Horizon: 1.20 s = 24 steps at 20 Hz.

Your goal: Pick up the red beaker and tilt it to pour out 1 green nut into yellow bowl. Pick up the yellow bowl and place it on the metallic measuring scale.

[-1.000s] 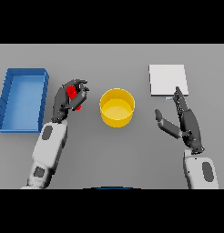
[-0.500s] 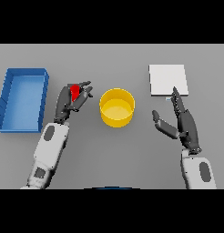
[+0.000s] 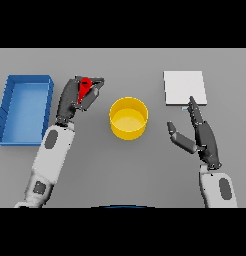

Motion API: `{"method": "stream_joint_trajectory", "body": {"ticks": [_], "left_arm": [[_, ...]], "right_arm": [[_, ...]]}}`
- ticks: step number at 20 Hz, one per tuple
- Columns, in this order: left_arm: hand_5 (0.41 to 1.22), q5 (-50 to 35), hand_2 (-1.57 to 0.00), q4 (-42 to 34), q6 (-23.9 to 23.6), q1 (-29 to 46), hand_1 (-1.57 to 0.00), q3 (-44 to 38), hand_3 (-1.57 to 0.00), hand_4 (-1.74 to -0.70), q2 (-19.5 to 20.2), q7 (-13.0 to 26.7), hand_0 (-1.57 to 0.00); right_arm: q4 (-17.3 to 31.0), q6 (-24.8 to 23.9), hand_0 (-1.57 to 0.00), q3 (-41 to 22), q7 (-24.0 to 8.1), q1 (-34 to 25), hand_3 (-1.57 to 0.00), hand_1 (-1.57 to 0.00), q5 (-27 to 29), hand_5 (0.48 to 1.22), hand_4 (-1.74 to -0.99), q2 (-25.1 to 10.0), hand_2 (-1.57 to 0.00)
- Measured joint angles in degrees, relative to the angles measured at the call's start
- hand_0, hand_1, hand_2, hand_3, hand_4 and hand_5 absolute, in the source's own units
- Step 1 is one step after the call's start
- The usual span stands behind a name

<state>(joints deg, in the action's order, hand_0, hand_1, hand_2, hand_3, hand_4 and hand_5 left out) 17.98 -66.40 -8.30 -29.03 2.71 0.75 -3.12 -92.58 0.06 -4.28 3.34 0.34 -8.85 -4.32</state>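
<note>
Red beaker (image 3: 84,89) held within the left robot hand (image 3: 75,97), whose dark fingers are curled round it so that only a narrow part of the red body shows between the fingers and the thumb; the beaker appears tilted with its upper end toward the far side of the tabletop (image 3: 120,180), though the covering fingers make its exact lean hard to judge. The left robot hand lies between the blue tray (image 3: 9,107), just to its left, and the yellow bowl (image 3: 128,118), near to its right, and touches neither. The yellow bowl stands upright on the grey tabletop near the middle of the scene, its interior visible from above; nothing lies inside it. The metallic measuring scale (image 3: 184,88) is a pale square plate lying flat at the far right of the tabletop, apart from the bowl. The right robot hand (image 3: 201,136) is released, its fingers straight and spread with the thumb pointing toward the bowl; its longest fingertip reaches the near edge of the scale, and it holds nothing. The bowl sits between the two robot hands, closer to the left one.
</note>
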Motion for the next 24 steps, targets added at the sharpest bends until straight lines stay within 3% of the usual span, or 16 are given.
{"method": "stream_joint_trajectory", "body": {"ticks": [3,7,12,15,16,18,21,24], "left_arm": [[1.158,2.6,-1.56,-0.8,1.4,-1.1,-1.57,1.4,-1.56,-1.62,2.3,3.4,-1.57],[1.126,4.4,-1.57,0.7,3.1,-3.7,-1.57,1.8,-1.56,-1.66,5.0,4.7,-1.57],[1.136,15.3,-1.57,3.3,7.0,-9.8,-1.57,10.0,-1.57,-1.71,9.7,7.0,-1.57],[1.172,21.6,-1.57,3.6,11.4,-12.7,-1.57,15.5,-1.57,-1.73,12.4,8.7,-1.57],[1.182,23.4,-1.57,4.0,13.0,-13.1,-1.57,17.4,-1.57,-1.73,13.0,8.2,-1.57],[1.196,26.3,-1.57,5.7,16.2,-15.5,-1.57,20.3,-1.57,-1.73,14.0,8.0,-1.57],[1.208,30.5,-1.57,7.2,21.9,-19.0,-1.57,24.3,-1.57,-1.61,15.6,8.2,-1.57],[1.214,34.6,-1.57,9.5,26.6,-22.6,-1.57,28.4,-1.36,-1.66,15.9,7.8,-1.57]], "right_arm": [[-0.4,-0.1,0.0,-0.3,0.4,0.6,0.0,0.0,-0.4,0.675,-1.277,0.1,0.0],[-0.1,0.1,0.0,-0.4,-0.1,0.6,0.0,0.0,-0.1,0.686,-1.273,0.4,0.0],[-0.1,-0.1,0.0,0.0,-1.2,0.3,0.0,0.0,0.2,0.69,-1.28,0.5,0.0],[-0.7,0.0,0.0,-0.9,0.5,1.5,0.0,0.0,-0.5,0.695,-1.29,0.8,0.0],[-0.9,-0.6,0.0,-0.7,-1.1,0.7,0.0,0.0,-0.9,0.695,-1.289,0.6,0.0],[-0.9,-0.5,0.0,-0.8,-0.9,0.9,0.0,0.0,-1.3,0.694,-1.29,0.2,0.0],[-1.6,-0.1,0.0,-0.6,-0.8,1.6,0.0,0.0,-0.2,0.678,-1.284,0.6,0.0],[-1.4,0.0,0.0,-0.1,-3.0,1.7,0.0,0.0,1.4,0.651,-1.279,1.7,0.0]]}}
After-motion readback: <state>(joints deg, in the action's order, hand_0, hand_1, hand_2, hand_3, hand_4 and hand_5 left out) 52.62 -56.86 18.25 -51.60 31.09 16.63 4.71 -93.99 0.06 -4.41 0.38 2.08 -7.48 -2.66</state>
